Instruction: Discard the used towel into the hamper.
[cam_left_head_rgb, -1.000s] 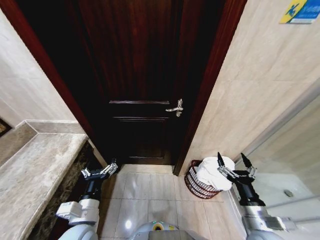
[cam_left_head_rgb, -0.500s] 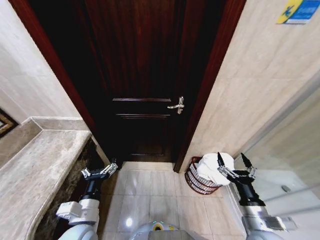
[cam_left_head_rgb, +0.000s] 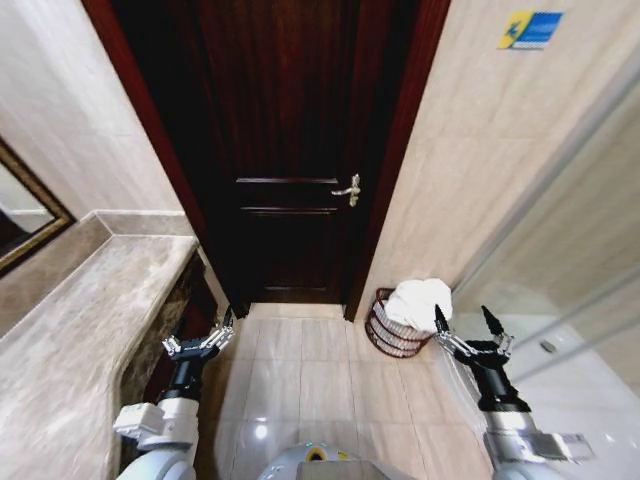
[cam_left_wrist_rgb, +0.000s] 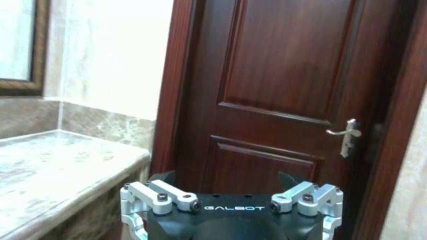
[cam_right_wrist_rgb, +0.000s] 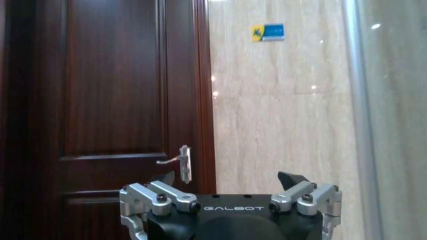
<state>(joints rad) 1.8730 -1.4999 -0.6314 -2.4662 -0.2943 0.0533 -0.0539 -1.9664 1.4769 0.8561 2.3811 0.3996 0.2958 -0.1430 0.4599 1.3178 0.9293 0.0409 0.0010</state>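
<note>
Lying heaped in the hamper (cam_left_head_rgb: 392, 326), spilling over its rim: the white towel (cam_left_head_rgb: 419, 301). Standing on the tiled floor (cam_left_head_rgb: 315, 372) in the corner beside the dark wooden door (cam_left_head_rgb: 290, 150), against the beige wall. Held low and empty, fingers spread wide: right gripper (cam_left_head_rgb: 468, 329), near the hamper; left gripper (cam_left_head_rgb: 206, 336), beside the marble counter (cam_left_head_rgb: 70, 350).

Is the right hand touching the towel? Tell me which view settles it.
Apart. The right wrist view shows the right hand open, with no towel at its fingertips.
</note>
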